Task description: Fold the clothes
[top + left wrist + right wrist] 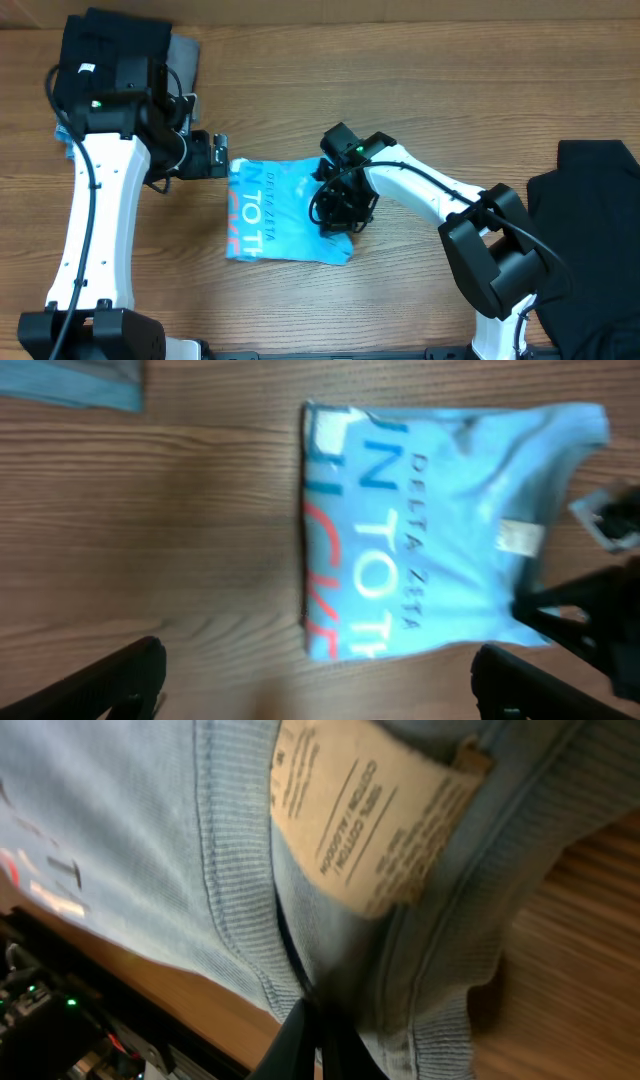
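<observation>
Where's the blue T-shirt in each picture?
Overhead: the blue T-shirt lies folded in the middle.
Left wrist: centre and right, lettering sideways.
Right wrist: up close, filling most of the picture.
Shared landmark: the right gripper, shut on the shirt near its white label.

The sky-blue T-shirt [450, 530] reads "DELTA ZETA"; its neck label [365, 815] reads "COTTON / ALGODON".

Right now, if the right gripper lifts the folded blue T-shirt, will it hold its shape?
Probably not: the blue T-shirt is thin knit that bunches where the right gripper pinches it by the label, so the folds would likely sag open. It looks light; pushed, it would probably wrinkle rather than slide whole.
</observation>
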Controlling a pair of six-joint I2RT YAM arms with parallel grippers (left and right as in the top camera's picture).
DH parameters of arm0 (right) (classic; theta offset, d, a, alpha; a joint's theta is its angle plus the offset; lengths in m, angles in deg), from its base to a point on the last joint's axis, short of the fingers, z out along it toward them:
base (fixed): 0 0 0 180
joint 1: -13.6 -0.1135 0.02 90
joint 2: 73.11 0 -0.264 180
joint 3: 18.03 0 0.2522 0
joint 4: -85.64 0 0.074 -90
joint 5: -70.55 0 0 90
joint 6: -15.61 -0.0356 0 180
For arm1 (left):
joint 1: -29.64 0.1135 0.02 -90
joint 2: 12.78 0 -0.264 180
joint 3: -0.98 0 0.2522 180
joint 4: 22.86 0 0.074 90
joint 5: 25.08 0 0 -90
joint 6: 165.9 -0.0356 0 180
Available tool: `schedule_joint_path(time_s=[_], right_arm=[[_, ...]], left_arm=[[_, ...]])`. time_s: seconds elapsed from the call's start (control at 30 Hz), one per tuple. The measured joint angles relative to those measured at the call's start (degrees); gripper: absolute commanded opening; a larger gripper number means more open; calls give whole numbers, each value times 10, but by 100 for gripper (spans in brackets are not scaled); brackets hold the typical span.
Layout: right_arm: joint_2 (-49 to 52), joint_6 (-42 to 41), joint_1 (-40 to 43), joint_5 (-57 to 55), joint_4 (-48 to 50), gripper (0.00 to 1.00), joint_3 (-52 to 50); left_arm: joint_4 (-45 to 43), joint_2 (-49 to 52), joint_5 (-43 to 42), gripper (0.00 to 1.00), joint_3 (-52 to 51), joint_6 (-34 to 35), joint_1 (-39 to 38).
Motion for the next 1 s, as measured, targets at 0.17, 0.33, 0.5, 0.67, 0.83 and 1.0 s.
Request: schedule_joint_path(time_s=[0.17,0.33,0.5,0.67,0.83,1.0], right_arm=[[-11,-2,8,-54,-45,35,0],[-19,-17,24,-82,-66,31,0],[-72,-25,57,-34,-64,29,0],[-111,-88,52,7,-44,11,-4],[-111,-192,22,32,46,9,-63],[-111,-300,-7,50,145,9,-130]], left_arm=[[-96,0,-35,100,-96,0,0],[-206,0,-78,94,-181,-13,0],[-290,0,-108,73,-225,-47,-4],[-333,0,-125,66,-228,-74,-16],[-339,0,-127,76,-228,-87,-16],[-342,0,-127,81,-229,-90,-16]])
